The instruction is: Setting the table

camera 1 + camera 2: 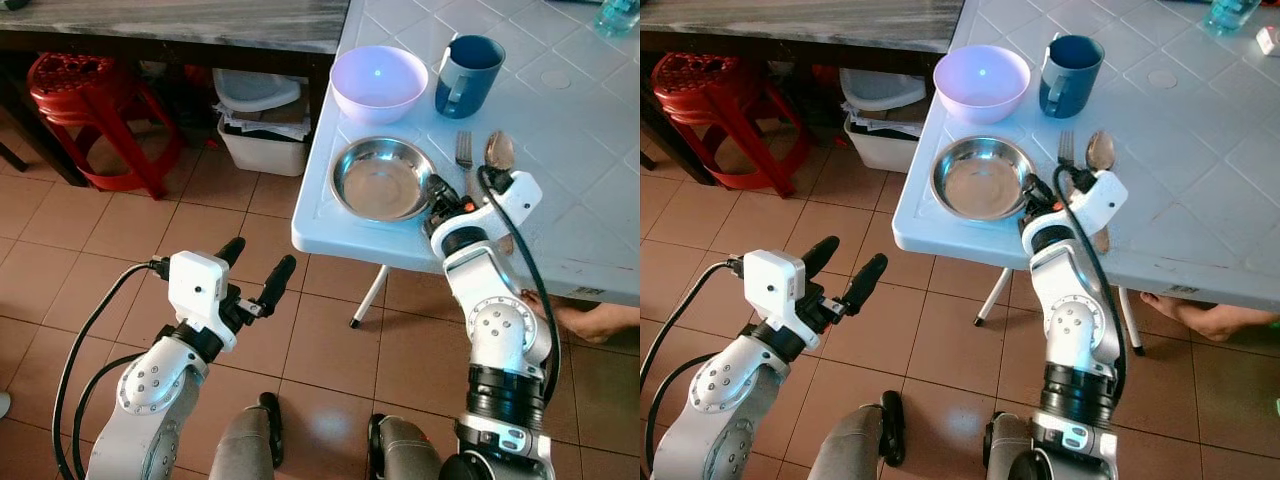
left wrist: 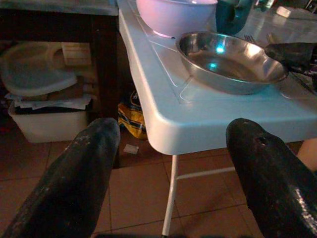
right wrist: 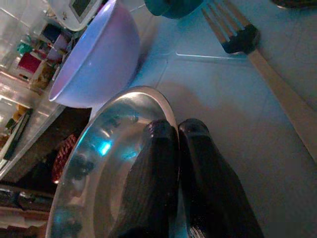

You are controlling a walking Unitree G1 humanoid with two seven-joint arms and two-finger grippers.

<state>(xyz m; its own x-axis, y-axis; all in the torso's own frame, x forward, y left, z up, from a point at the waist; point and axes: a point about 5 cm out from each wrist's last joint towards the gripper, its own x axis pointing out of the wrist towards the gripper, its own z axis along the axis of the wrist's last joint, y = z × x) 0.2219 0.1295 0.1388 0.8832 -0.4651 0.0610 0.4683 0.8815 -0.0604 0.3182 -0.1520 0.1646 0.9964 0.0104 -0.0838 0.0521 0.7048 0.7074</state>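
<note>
The steel dish (image 1: pixel 383 178), the lilac bowl (image 1: pixel 378 82) and the blue mug (image 1: pixel 467 75) on the white desk (image 1: pixel 590 170) hold nothing I can see. My right end effector (image 1: pixel 437 192) pinches the dish's rim, fingers closed on it, just beside the fork (image 1: pixel 464 150) and spoon (image 1: pixel 499 151). My left end effector (image 1: pixel 257 267) hovers spread wide over the floor, well apart from the desk.

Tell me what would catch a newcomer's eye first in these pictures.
Probably the right gripper pinching the right rim of the steel plate at the white table's front edge. Behind the plate stand a lilac bowl and a blue mug, with a fork and spoon to its right. The left gripper hangs open over the tiled floor.
</note>
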